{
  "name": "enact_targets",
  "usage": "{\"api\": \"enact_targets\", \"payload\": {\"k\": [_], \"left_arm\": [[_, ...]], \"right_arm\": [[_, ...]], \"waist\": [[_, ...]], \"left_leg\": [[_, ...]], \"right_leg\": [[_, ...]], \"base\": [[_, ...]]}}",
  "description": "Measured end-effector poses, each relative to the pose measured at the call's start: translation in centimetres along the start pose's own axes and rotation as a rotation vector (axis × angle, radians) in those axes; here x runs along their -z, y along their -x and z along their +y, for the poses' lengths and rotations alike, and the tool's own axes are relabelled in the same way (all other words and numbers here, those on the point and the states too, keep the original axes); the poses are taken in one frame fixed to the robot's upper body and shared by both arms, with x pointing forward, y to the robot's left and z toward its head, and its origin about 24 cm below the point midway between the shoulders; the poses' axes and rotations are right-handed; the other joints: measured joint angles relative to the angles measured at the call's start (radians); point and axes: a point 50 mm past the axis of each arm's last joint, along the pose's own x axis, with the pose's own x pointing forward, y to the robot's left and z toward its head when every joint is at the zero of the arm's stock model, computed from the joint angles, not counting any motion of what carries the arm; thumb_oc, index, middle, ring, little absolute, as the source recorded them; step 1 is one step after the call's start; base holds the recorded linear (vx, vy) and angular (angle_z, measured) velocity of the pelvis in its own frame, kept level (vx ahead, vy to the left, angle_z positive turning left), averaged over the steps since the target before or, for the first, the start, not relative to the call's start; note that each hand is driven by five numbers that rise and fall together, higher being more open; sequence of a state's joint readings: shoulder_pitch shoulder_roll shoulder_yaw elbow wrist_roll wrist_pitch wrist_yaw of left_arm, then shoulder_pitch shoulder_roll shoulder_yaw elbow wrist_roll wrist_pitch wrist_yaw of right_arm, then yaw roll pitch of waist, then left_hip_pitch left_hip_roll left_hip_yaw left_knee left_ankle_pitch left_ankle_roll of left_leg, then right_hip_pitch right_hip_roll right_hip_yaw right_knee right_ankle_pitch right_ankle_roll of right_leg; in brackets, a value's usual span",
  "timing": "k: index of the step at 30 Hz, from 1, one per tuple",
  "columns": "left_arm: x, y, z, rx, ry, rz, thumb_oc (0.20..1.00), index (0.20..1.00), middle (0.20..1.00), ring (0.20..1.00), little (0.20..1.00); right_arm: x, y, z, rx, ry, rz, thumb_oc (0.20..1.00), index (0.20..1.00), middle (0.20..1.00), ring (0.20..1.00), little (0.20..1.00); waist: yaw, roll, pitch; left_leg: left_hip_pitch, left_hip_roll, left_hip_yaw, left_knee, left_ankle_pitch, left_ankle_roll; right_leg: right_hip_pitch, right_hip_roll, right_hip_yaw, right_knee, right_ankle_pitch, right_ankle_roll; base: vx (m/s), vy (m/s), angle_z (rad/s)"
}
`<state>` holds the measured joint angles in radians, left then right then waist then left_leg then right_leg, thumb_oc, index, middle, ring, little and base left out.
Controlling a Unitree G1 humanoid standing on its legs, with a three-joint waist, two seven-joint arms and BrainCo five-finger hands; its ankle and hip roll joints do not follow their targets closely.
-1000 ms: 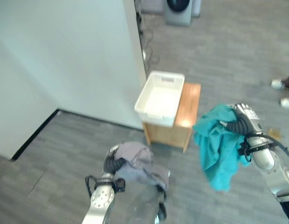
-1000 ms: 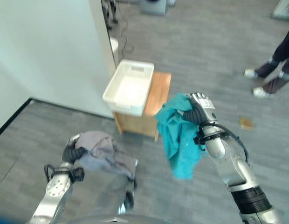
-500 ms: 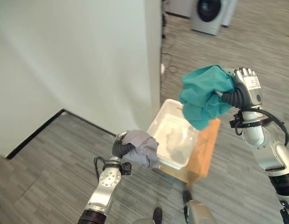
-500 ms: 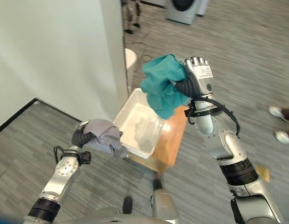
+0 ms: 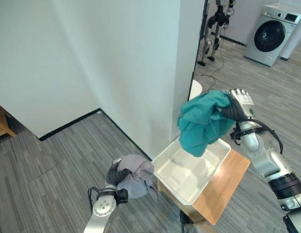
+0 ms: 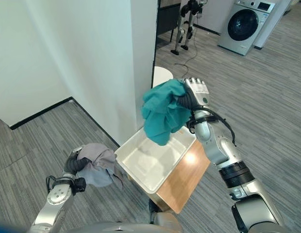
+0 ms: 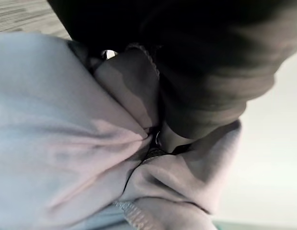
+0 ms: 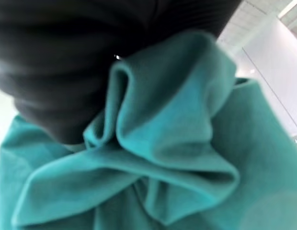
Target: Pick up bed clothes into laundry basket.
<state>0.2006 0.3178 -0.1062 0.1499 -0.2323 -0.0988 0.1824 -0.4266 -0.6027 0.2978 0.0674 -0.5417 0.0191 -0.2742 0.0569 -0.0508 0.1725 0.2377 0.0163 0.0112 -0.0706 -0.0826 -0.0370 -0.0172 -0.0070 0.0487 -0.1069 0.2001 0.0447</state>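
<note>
My right hand (image 6: 195,93): clenched on teal cloth (image 6: 162,116), hanging above white basket (image 6: 153,162). My left hand (image 5: 114,171): bunched round grey cloth (image 5: 137,175), beside basket. Basket on wooden desk (image 6: 187,177); wall (image 5: 141,63) behind, washer (image 5: 272,34) beyond.

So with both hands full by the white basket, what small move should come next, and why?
Probably open the right hand to let the bunched teal cloth drop. It hangs directly above the empty white plastic laundry basket on the small wooden table. The left hand grips the grey cloth beside the basket, not over it.
</note>
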Motion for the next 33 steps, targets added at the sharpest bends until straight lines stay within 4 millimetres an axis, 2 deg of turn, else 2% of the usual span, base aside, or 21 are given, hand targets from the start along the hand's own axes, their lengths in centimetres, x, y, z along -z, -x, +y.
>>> {"api": "enact_targets", "payload": {"k": [5,9,10,11,14,17,18,20,22,23,24,26,27,29,30,31,32,33], "left_arm": [[0.1,0.1,0.0,0.0,0.002,0.004,0.2,0.2,0.2,0.2,0.2],[0.1,0.1,0.0,0.0,0.001,0.005,0.2,0.2,0.2,0.2,0.2],[0.2,0.1,0.0,-0.001,0.001,0.006,0.2,0.2,0.2,0.2,0.2],[0.2,0.1,0.0,-0.001,0.001,0.009,0.2,0.2,0.2,0.2,0.2],[0.3,-0.1,0.1,-0.005,-0.001,0.011,0.2,0.2,0.2,0.2,0.2],[0.3,-0.1,0.3,-0.014,-0.001,0.013,0.2,0.2,0.2,0.2,0.2],[0.0,-0.4,0.2,-0.013,-0.001,0.005,0.2,0.2,0.2,0.2,0.2],[-0.2,-0.6,0.5,-0.027,0.001,-0.007,0.2,0.2,0.2,0.2,0.2],[-0.4,-0.8,0.8,-0.034,-0.004,-0.014,0.2,0.2,0.2,0.2,0.2],[-0.7,-0.9,0.7,-0.031,-0.004,-0.022,0.2,0.2,0.2,0.2,0.2],[-1.2,-1.1,0.7,-0.027,-0.007,-0.044,0.2,0.2,0.2,0.2,0.2],[-2.1,-1.2,0.7,-0.017,-0.003,-0.074,0.2,0.2,0.2,0.2,0.2],[-3.3,-0.9,0.6,0.001,0.024,-0.126,0.2,0.2,0.2,0.2,0.2],[-4.9,-0.6,0.3,0.027,0.038,-0.195,0.2,0.2,0.2,0.2,0.2],[-5.7,-0.6,0.2,0.039,0.041,-0.231,0.2,0.2,0.2,0.2,0.2],[-7.4,-0.4,-0.1,0.066,0.046,-0.302,0.2,0.2,0.2,0.2,0.2],[-8.7,-0.3,-0.1,0.074,0.013,-0.358,0.2,0.2,0.2,0.2,0.2],[-9.4,-0.3,0.0,0.08,-0.011,-0.389,0.2,0.2,0.2,0.2,0.2]], "right_arm": [[1.7,1.2,3.1,-0.115,-0.003,0.097,0.2,0.2,0.2,0.2,0.2],[3.4,3.2,5.4,-0.229,0.01,0.176,0.2,0.2,0.2,0.2,0.2],[4.0,4.1,6.5,-0.275,0.009,0.221,0.2,0.2,0.2,0.2,0.2],[4.6,4.9,7.5,-0.318,0.01,0.262,1.0,1.0,1.0,1.0,1.0],[5.9,7.7,10.6,-0.438,-0.017,0.397,1.0,1.0,1.0,1.0,1.0],[6.1,8.5,11.5,-0.473,-0.043,0.442,1.0,1.0,1.0,1.0,1.0],[6.9,8.8,11.7,-0.493,-0.023,0.479,1.0,1.0,1.0,1.0,1.0],[7.9,8.5,11.0,-0.479,0.005,0.514,1.0,1.0,1.0,1.0,1.0],[8.3,7.0,9.7,-0.434,0.033,0.496,1.0,1.0,1.0,1.0,1.0],[8.4,6.4,8.8,-0.396,0.025,0.493,1.0,1.0,1.0,1.0,1.0],[8.0,4.6,6.4,-0.282,0.019,0.445,1.0,1.0,1.0,1.0,1.0],[7.9,4.0,4.3,-0.16,-0.038,0.444,1.0,1.0,1.0,1.0,1.0],[8.1,4.6,2.0,-0.017,-0.103,0.465,1.0,1.0,1.0,1.0,1.0],[8.6,6.7,0.0,0.14,-0.181,0.515,1.0,1.0,1.0,1.0,1.0],[9.6,8.8,0.0,0.149,-0.181,0.575,1.0,1.0,1.0,1.0,1.0],[11.0,13.4,0.3,0.156,-0.189,0.715,1.0,1.0,1.0,1.0,1.0],[11.9,16.5,1.6,0.097,-0.182,0.82,1.0,1.0,1.0,1.0,1.0],[12.2,17.7,2.2,0.065,-0.177,0.857,1.0,1.0,1.0,1.0,1.0]], "waist": [[0.011,0.008,0.001],[0.027,0.014,0.003],[0.028,0.014,0.003],[0.03,0.015,0.003],[0.033,0.022,0.004],[0.032,0.033,0.005],[0.033,0.035,0.003],[0.032,0.039,0.0],[0.031,0.04,0.0],[0.027,0.039,0.0],[0.029,0.039,-0.002],[0.016,0.03,-0.004],[0.002,0.023,-0.004],[-0.011,0.019,-0.007],[-0.036,0.014,-0.01],[-0.052,0.008,-0.014],[-0.082,0.0,-0.014],[-0.093,-0.004,-0.014]], "left_leg": [[0.006,-0.002,-0.001,-0.006,0.0,0.0],[-0.017,-0.006,-0.013,0.002,0.0,0.0],[-0.028,-0.007,-0.021,0.005,0.001,0.001],[-0.028,-0.007,-0.026,0.005,0.001,0.001],[-0.031,-0.006,-0.037,0.005,0.001,0.001],[-0.032,-0.008,-0.04,0.005,0.001,0.001],[-0.032,-0.01,-0.043,0.007,0.001,0.001],[-0.03,-0.014,-0.048,0.005,0.003,0.003],[-0.029,-0.019,-0.042,0.009,0.003,0.003],[-0.024,-0.021,-0.039,0.008,0.003,0.004],[-0.025,-0.025,-0.029,0.005,0.005,0.007],[-0.025,-0.028,-0.025,0.006,0.006,0.009],[-0.021,-0.031,-0.02,0.003,0.008,0.011],[-0.022,-0.032,-0.016,0.0,0.008,0.012],[-0.021,-0.034,-0.014,-0.001,0.008,0.012],[-0.021,-0.035,0.003,-0.008,0.008,0.013],[-0.021,-0.038,0.018,-0.011,0.008,0.013],[-0.021,-0.039,0.021,-0.012,0.008,0.013]], "right_leg": [[0.004,-0.003,-0.007,0.0,-0.002,-0.002],[-0.01,-0.012,-0.018,0.0,-0.003,-0.001],[-0.016,-0.015,-0.027,0.0,-0.003,-0.001],[-0.015,-0.016,-0.031,0.0,-0.003,-0.001],[-0.014,-0.018,-0.042,0.0,-0.002,-0.003],[-0.013,-0.021,-0.046,0.0,-0.002,-0.002],[-0.011,-0.023,-0.049,0.0,-0.002,-0.002],[-0.01,-0.026,-0.052,0.0,-0.001,-0.002],[-0.009,-0.029,-0.044,0.0,0.008,-0.004],[-0.009,-0.029,-0.037,0.0,0.01,-0.002],[-0.011,-0.033,-0.033,0.0,0.01,-0.001],[-0.013,-0.033,-0.022,0.0,0.009,-0.004],[-0.018,-0.034,-0.016,0.0,0.009,-0.001],[-0.017,-0.035,-0.013,0.0,0.007,0.003],[-0.017,-0.036,-0.009,0.0,0.007,0.005],[-0.032,-0.033,0.006,0.0,0.007,0.006],[-0.046,-0.029,0.029,0.0,0.013,0.013],[-0.049,-0.026,0.038,0.0,0.018,0.019]], "base": [[0.03,-0.017,0.01],[0.0,-0.016,0.1],[0.01,-0.017,0.18],[0.01,-0.011,0.15],[0.01,-0.008,0.1],[0.02,-0.013,0.05],[-0.01,-0.002,0.09],[-0.04,0.003,0.05],[-0.03,0.013,-0.08],[-0.04,0.046,-0.14],[-0.02,0.035,-0.16],[-0.02,0.038,-0.1],[0.0,0.037,0.01],[0.0,0.033,-0.06],[-0.02,0.033,-0.23],[-0.02,0.025,-0.31],[-0.02,0.018,-0.34],[0.0,0.006,-0.52]]}}
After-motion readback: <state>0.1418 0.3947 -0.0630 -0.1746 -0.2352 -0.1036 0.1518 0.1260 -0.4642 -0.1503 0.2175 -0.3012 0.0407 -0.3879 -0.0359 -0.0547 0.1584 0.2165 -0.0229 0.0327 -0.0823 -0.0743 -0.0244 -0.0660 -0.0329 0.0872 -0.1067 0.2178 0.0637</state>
